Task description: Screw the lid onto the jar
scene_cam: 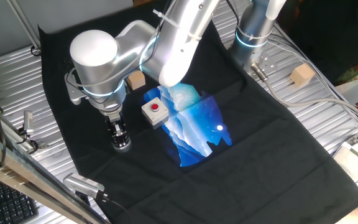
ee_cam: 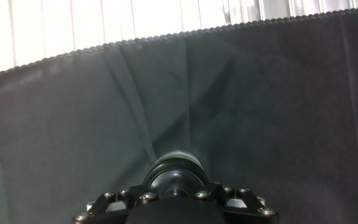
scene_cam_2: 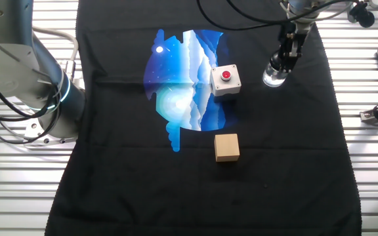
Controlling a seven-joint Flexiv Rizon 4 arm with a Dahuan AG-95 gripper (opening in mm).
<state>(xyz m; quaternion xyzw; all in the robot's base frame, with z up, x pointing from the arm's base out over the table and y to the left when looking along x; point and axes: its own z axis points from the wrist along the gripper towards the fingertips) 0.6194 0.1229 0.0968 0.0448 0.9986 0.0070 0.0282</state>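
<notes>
Pincer (scene_cam_2: 282, 65) straight down over the jar (scene_cam_2: 275, 78), right of the red-button box (scene_cam_2: 226, 80) on the worktop (scene_cam_2: 274, 164), pinching the lid (ee_cam: 175, 169) on top, I reckon. Keep it square, twist gently, avoid cross-threading.

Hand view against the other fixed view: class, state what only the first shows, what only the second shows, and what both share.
Only the hand view shows the row of bolts on the gripper's underside and the lid from close up, as a dark round cap directly below.

Only the other fixed view shows the white box with a red button, the wooden cube, the blue print and the clear jar.

Both show the gripper right over the jar and the black cloth.
</notes>
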